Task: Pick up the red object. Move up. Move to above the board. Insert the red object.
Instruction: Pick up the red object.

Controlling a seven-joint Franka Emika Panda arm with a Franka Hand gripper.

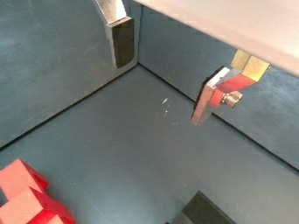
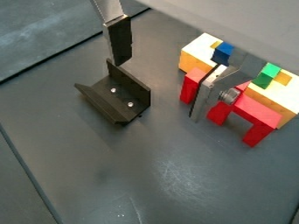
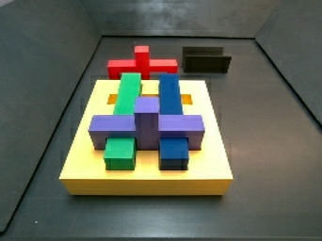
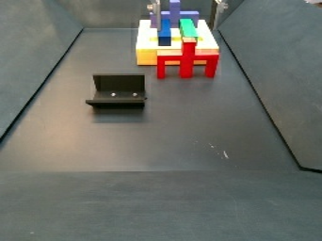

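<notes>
The red object (image 3: 141, 64) is a cross-shaped block on the floor, against the end of the yellow board (image 3: 88, 141). It also shows in the wrist views (image 2: 243, 112) (image 1: 24, 194) and in a side view (image 4: 187, 62). The board (image 4: 146, 47) (image 2: 201, 54) carries blue, green and purple pieces. My gripper (image 2: 162, 74) (image 1: 163, 74) is open and empty. It hangs high up, in line with the red object. The fingers are well higher than the red object, not around it. The gripper's fingers show at the top of one side view.
The dark L-shaped fixture (image 4: 120, 91) (image 3: 208, 60) stands on the floor beside the red object, away from the board. Dark grey walls (image 4: 270, 56) close the floor in on both sides. A light scuff (image 4: 217, 149) marks the floor.
</notes>
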